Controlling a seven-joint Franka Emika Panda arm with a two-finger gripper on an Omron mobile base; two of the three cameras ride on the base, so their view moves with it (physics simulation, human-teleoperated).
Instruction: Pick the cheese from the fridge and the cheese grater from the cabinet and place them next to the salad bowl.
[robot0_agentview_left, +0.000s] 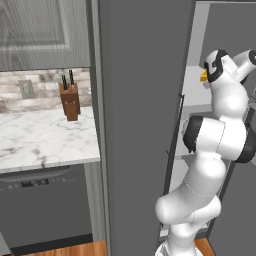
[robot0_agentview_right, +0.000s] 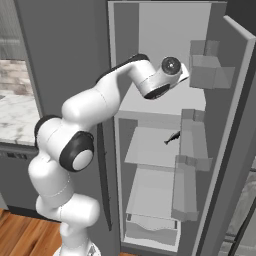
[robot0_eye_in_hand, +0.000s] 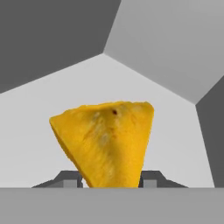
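We see the fridge (robot0_agentview_right: 150, 30) standing open, its door (robot0_agentview_right: 235, 125) swung out to the right with pale bins on the inside, and the arm (robot0_agentview_right: 100, 105) reaching into the upper compartment above the pale grey shelves (robot0_agentview_right: 150, 145). In the hand view the cheese (robot0_eye_in_hand: 107, 140) is a yellow-orange wedge sitting squarely between the two dark fingertips (robot0_eye_in_hand: 68, 178) of the gripper (robot0_eye_in_hand: 109, 181), one tip on each side and both right against its flanks; the fingers look closed onto the wedge, though the contact itself lies at the very bottom of the picture. Behind the wedge are the pale shelf floor and the grey inner walls of the fridge. From the left base view we catch a small yellow sliver of the cheese (robot0_agentview_left: 203, 76) beside the wrist. On the marble counter (robot0_agentview_left: 45, 140) to the left stands a brown knife block (robot0_agentview_left: 70, 100).
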